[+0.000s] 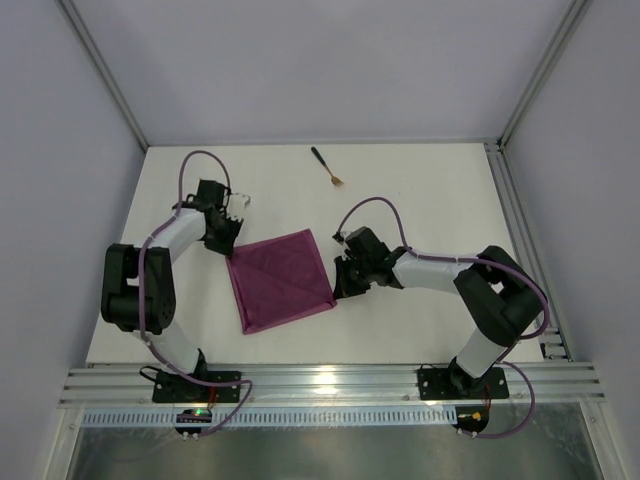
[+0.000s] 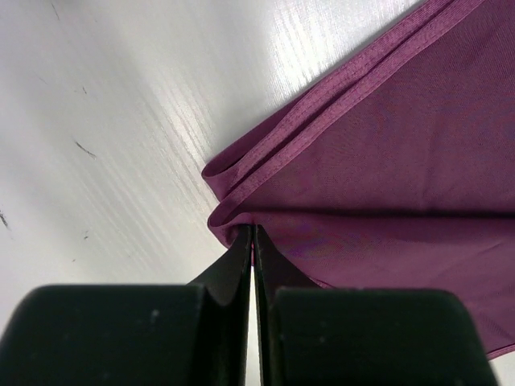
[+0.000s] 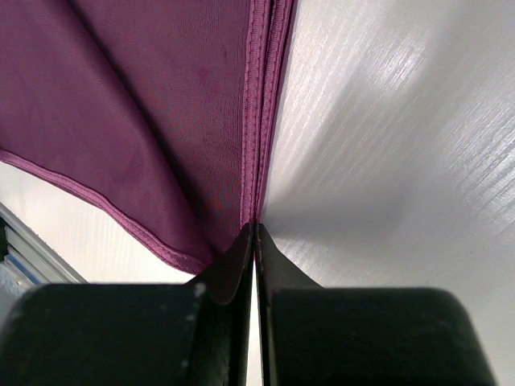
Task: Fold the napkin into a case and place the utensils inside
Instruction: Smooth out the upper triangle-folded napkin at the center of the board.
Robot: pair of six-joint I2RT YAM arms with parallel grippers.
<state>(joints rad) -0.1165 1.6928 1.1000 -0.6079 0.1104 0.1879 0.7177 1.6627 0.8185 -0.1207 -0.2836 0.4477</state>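
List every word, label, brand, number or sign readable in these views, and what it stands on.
None can be read. The napkin is plain, the fork and table carry no lettering, and the small board with a green light by the near rail is too small to show print.

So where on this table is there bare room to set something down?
Bare table runs from the fork right to the side rail, and between fork and napkin. A narrower strip lies between the napkin and the near edge. It is crowded at mid-table: left gripper and right gripper each pinch a napkin corner.
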